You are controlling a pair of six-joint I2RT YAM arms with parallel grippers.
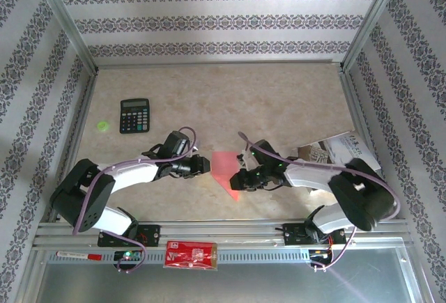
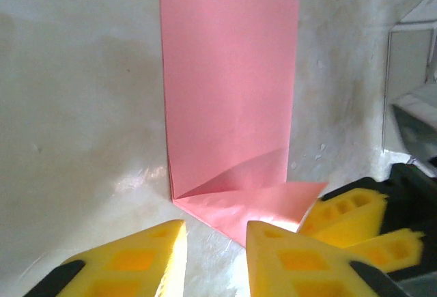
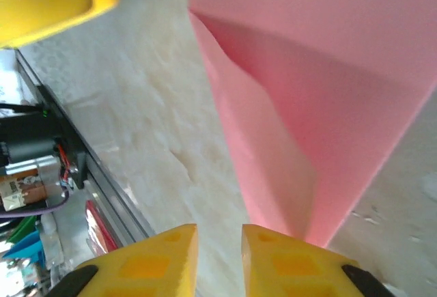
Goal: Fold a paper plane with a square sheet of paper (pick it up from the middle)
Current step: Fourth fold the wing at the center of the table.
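The square sheet of paper (image 1: 224, 168) lies folded on the table between my two grippers, a pink-red shape with a point toward the near edge. In the left wrist view the paper (image 2: 229, 99) shows a corner flap folded across its near end. My left gripper (image 1: 203, 165) sits just left of the sheet, its jaws (image 2: 215, 249) open over bare table. My right gripper (image 1: 240, 178) is at the paper's lower right edge. Its jaws (image 3: 219, 252) are open with table between them, and the paper (image 3: 321, 85) lies beside the right fingertip (image 3: 280, 256).
A black calculator (image 1: 134, 115) and a small green object (image 1: 103, 125) lie at the back left. White printed leaflets (image 1: 346, 150) sit at the right. A red printed packet (image 1: 190, 255) rests on the front rail (image 1: 230, 230). Metal frame posts bound the table.
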